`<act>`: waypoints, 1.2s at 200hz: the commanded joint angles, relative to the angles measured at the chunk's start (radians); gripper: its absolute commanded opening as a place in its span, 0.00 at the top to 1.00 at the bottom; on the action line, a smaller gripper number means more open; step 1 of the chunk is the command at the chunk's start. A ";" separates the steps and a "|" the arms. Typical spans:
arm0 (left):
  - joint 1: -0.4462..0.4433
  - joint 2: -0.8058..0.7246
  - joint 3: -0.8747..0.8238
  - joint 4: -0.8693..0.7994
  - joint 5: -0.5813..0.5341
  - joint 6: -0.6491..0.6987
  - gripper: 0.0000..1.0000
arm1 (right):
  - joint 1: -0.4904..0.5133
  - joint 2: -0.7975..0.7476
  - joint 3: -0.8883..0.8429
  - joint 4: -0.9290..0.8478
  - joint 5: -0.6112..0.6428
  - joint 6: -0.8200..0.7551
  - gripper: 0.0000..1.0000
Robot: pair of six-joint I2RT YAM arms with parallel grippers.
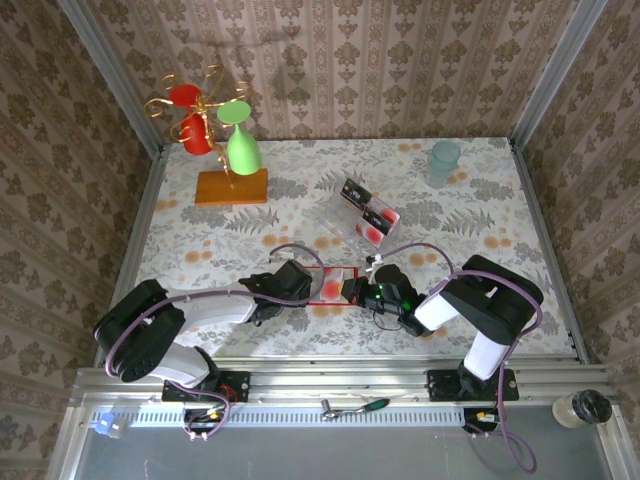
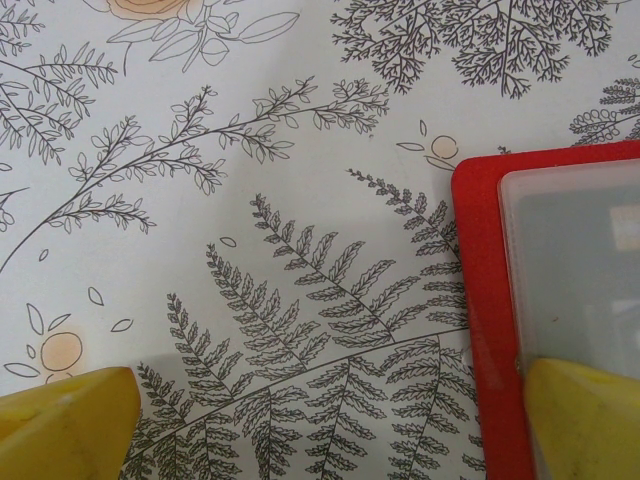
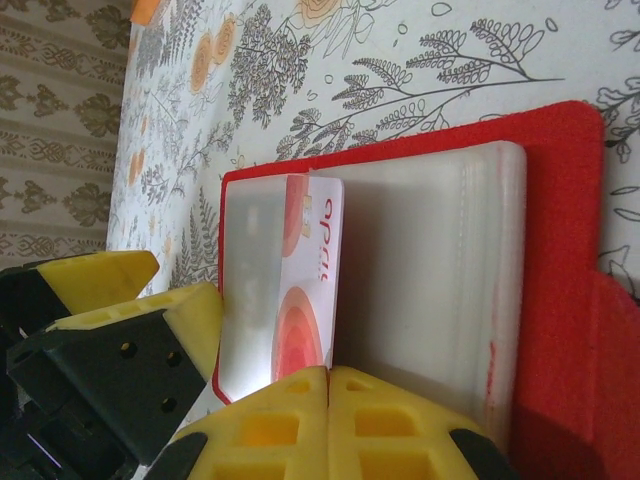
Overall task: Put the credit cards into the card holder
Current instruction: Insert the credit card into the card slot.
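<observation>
— One whitish card with a red round blotch (image 3: 312, 290) lies partway inside the pale pocket of the bright-red square card holder (image 3: 560, 250), which sits open and flat on the flowered cloth between the arms.
— And the right gripper (image 3: 328, 405)?
— Fingers pressed together, tips at the card's right long edge, so the right arm is nearer. The card's long axis runs straight ahead, pointing deeper into the pocket.
— The left gripper (image 2: 325, 410)?
— Spread wide, straddling the holder's edge.
</observation>
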 commanded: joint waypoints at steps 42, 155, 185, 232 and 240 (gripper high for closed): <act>-0.006 0.005 -0.019 -0.039 -0.017 -0.006 0.00 | 0.018 -0.023 0.011 -0.181 0.038 0.022 1.00; -0.006 0.003 -0.016 -0.038 -0.018 -0.005 0.00 | 0.023 -0.039 0.047 -0.325 0.039 0.061 1.00; -0.005 0.002 -0.019 -0.038 -0.020 -0.005 0.00 | 0.022 -0.068 0.053 -0.374 0.048 0.066 1.00; -0.005 0.002 -0.017 -0.037 -0.020 -0.006 0.00 | 0.021 -0.089 0.066 -0.433 0.043 0.051 1.00; -0.005 0.003 -0.017 -0.037 -0.020 -0.006 0.00 | 0.022 -0.083 0.073 -0.440 0.037 0.046 1.00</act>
